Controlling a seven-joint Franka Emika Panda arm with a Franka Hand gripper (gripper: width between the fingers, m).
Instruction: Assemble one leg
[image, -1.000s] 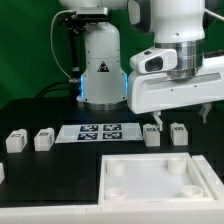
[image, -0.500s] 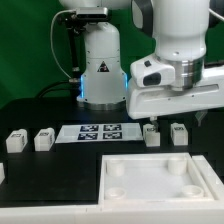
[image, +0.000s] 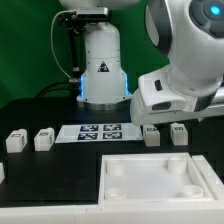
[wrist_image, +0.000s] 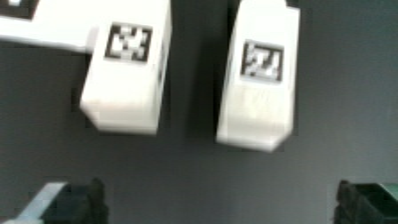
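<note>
Plainly, the gripper hangs with its jaws spread as wide as they go and nothing between them. In the wrist view the two dark fingertips stand at opposite edges of the picture, with only the bare black table between them. Beyond them lie two white legs side by side, each with a black-and-white tag on its upper face. The first leg lies right at the corner of the marker board. The second leg lies apart from it across a dark gap. The fingers touch neither.

In the exterior view the arm leans in from the exterior view's right. Its white wrist block hangs just above those same two legs and hides the fingertips. The marker board lies flat to the exterior view's left of the pair. Farther that way, well apart, sit a third leg and a fourth leg. In front, toward the exterior view's right, lies a square white panel with round holes near its corners. A small white piece is cut off at the exterior view's left edge. The robot's base stands behind the board, with a blue glow at its foot. Black cloth covers the table, the backdrop is green, and cables hang beside the base.
</note>
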